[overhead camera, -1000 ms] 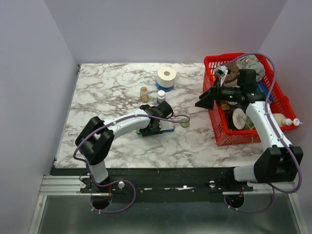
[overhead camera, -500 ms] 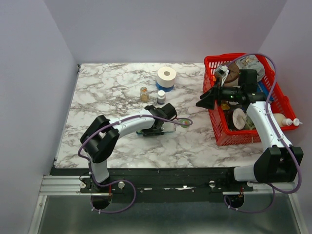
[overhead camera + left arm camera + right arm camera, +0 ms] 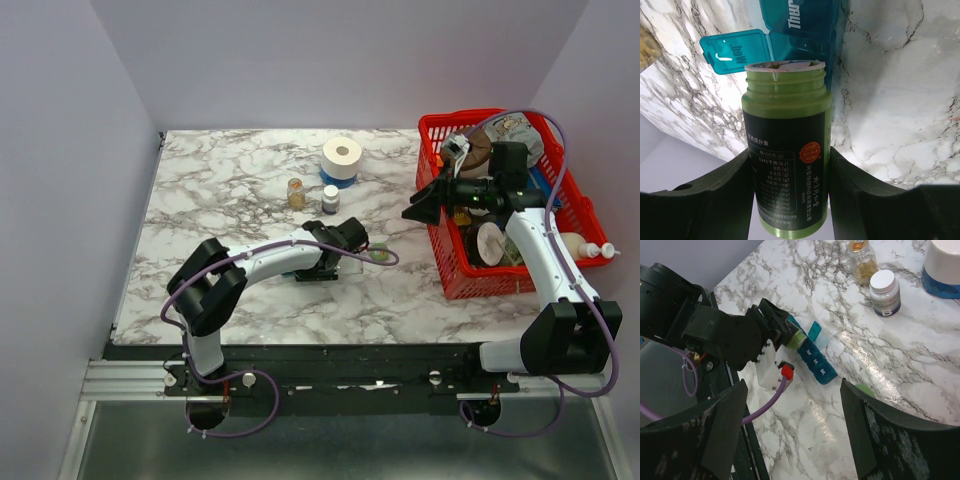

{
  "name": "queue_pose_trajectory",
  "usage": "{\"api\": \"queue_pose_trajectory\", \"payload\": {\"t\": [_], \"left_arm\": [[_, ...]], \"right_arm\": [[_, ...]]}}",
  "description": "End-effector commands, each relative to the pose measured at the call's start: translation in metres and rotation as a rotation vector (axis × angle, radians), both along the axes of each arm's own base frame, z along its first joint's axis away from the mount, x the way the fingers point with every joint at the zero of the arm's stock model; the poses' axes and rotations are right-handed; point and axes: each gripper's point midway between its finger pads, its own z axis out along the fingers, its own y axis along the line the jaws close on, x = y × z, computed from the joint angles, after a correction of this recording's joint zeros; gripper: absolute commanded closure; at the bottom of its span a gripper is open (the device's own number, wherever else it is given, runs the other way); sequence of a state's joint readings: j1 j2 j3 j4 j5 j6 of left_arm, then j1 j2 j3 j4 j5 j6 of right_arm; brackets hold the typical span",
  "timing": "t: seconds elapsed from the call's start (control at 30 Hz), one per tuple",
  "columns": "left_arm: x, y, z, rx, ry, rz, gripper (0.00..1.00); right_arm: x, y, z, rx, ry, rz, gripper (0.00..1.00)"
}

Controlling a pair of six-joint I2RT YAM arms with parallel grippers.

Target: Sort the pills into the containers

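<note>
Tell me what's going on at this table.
The left end effector grips an uncapped green bottle, its mouth pointed at the teal pill organizer, where one lid is flipped open. Whether any pills have landed in it can't be seen. The right end effector hangs open and empty beside the red basket.

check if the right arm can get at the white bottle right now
Probably yes. The right gripper is open and empty beside the basket, and only bare marble lies between it and the white bottle. The left gripper, holding a green bottle, is clear of that path, at the organizer.
</note>
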State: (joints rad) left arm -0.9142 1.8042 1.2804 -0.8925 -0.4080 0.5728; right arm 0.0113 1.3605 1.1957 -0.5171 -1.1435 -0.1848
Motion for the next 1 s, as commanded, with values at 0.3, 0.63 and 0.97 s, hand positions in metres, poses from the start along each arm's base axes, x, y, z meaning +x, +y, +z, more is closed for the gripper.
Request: {"api": "queue_pose_trajectory", "payload": {"t": [0.3,0.63,0.97], "left_arm": [[0.0025,0.0097,0.0009,0.09,-0.065,-0.009,1.0],[0.0056,0.0057,0.0036,0.097,-0.099,-0.026,1.0],[0.0001,0.0077,-0.001,0.097,-0.081,-0.02,1.0]], "right_arm": [[-0.0063,0.0013,0.0163,0.025,-0.052,0.036,0.16],[-0.0032,-0.005,0.0161,0.026,-0.049,0.017,0.16],[-0.0034,-0.0065,0.0174,0.029,-0.053,0.014,0.16]]}}
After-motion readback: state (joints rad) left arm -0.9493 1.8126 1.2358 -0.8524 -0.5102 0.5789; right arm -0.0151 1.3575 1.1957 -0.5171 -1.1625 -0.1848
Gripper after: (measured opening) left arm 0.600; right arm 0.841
